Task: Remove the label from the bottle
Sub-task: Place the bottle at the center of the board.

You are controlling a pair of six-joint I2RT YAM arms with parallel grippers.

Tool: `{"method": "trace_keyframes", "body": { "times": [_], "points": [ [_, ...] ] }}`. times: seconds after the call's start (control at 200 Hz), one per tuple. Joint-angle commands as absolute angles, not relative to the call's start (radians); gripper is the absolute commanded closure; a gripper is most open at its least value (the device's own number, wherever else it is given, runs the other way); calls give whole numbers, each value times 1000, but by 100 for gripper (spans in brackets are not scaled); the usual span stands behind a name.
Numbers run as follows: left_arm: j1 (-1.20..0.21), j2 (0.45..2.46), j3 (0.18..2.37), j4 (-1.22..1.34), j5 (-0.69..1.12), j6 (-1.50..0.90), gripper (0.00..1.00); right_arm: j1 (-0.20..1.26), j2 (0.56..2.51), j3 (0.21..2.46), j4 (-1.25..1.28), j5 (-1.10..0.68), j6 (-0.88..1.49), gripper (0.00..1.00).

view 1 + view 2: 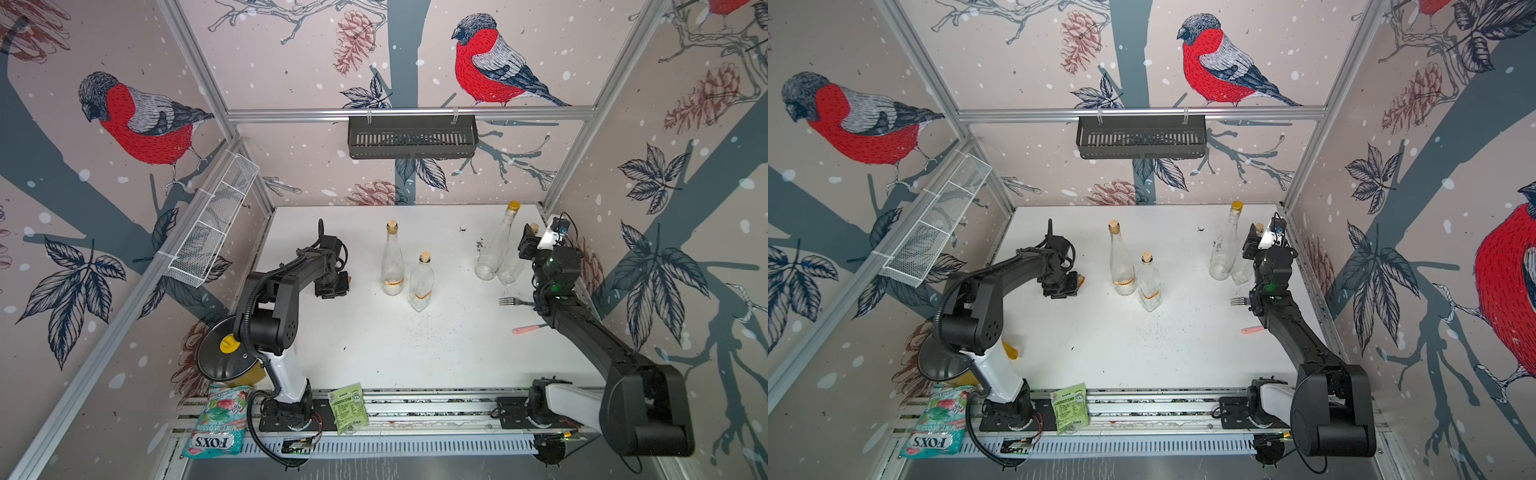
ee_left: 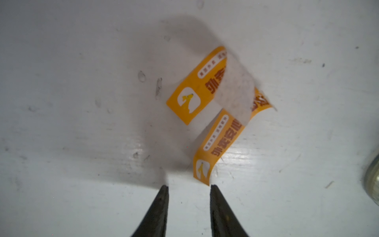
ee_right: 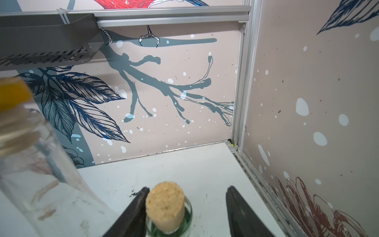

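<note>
An orange peeled label (image 2: 207, 106) lies curled on the white table (image 1: 374, 353), one end right at a fingertip of my left gripper (image 2: 189, 185). That gripper is open with nothing between its fingers; in a top view it (image 1: 332, 286) hangs low over the table, left of the bottles. Two corked clear bottles (image 1: 392, 262) (image 1: 421, 282) in the middle wear orange labels. My right gripper (image 3: 188, 187) is open around the neck of a corked bottle (image 3: 167, 203) at the back right. The cork touches one finger and the other stands apart. A yellow-capped bottle (image 1: 498, 245) stands beside it.
A fork (image 1: 513, 301) and a pink-handled tool (image 1: 528, 329) lie by the right arm. A candy bag (image 1: 218, 419) and a green packet (image 1: 347, 407) sit on the front rail, with a black lid (image 1: 226, 353) nearby. A wire basket (image 1: 212, 220) and a black shelf (image 1: 411, 137) hang on the walls.
</note>
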State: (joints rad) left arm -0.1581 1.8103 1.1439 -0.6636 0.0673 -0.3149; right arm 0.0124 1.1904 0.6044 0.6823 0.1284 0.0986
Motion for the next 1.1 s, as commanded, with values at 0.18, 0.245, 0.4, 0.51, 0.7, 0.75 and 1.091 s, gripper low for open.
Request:
{"method": "trace_keyframes", "body": {
  "times": [0.18,0.245,0.4,0.51,0.7,0.75,1.091],
  "points": [
    [-150,1840,1193,-714,46,-291,63,54,1148,649,647,123,36,26],
    [-143,1841,1199,-710,63,-288,63,76,1134,657,621,155,18,25],
    [-141,1813,1197,-703,159,-232,52,99,1070,657,574,208,0,21],
    [-141,1794,1202,-721,150,-224,45,104,1016,652,559,213,-6,17],
    [-140,1709,1165,-672,190,-222,38,162,936,679,490,223,-29,16],
    [-140,1675,1148,-647,198,-218,34,187,920,690,467,221,-35,15],
    [-140,1282,966,-379,275,-242,2,438,881,758,305,173,-6,1]
  ]
}}
